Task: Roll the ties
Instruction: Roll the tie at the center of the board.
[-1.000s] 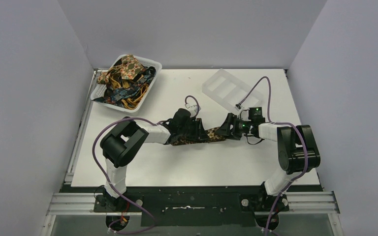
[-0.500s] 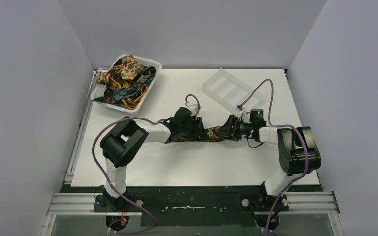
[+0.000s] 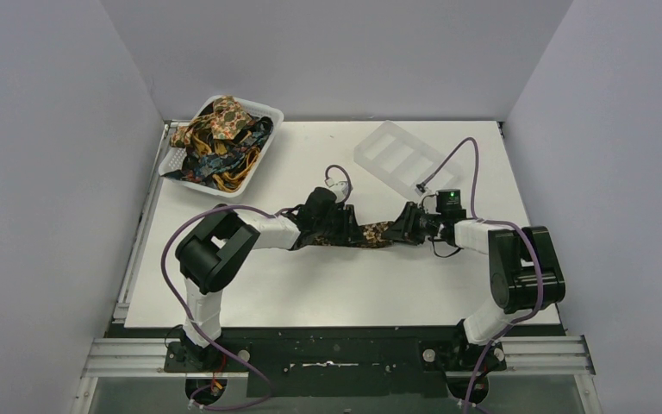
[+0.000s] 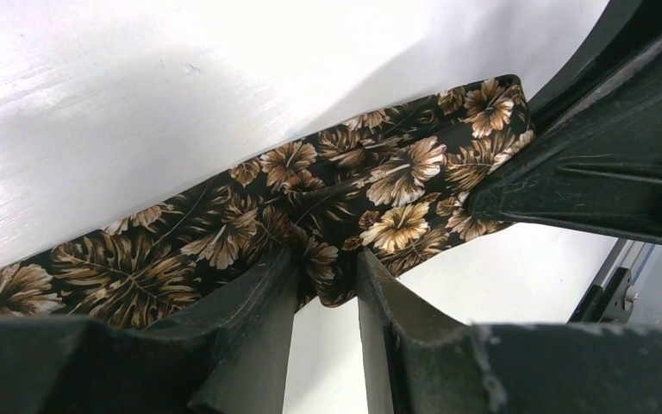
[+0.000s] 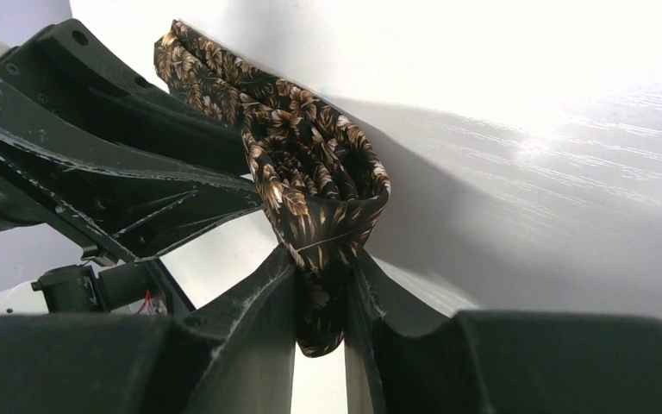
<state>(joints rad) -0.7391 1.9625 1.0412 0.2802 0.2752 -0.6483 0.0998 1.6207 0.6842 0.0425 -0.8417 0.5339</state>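
Note:
A dark brown tie with a tan leaf print (image 3: 369, 234) lies bunched in the middle of the table between both grippers. My left gripper (image 3: 343, 229) pinches a fold of the tie's (image 4: 336, 190) edge between its fingertips, so the left gripper (image 4: 326, 276) is shut on it. My right gripper (image 3: 396, 229) faces it from the right. In the right wrist view the right gripper (image 5: 321, 297) is shut on the tie's (image 5: 310, 172) folded end, which loops up above the fingers. More ties (image 3: 220, 138) are heaped in the basket.
The white plastic basket (image 3: 272, 115) stands at the back left corner. A clear compartment tray (image 3: 401, 155) lies at the back right, just beyond the right arm. The two grippers are close together, each showing in the other's wrist view.
My right gripper has closed on the tie's end and risen a little. The tie is still bunched. The left gripper has held its grip.

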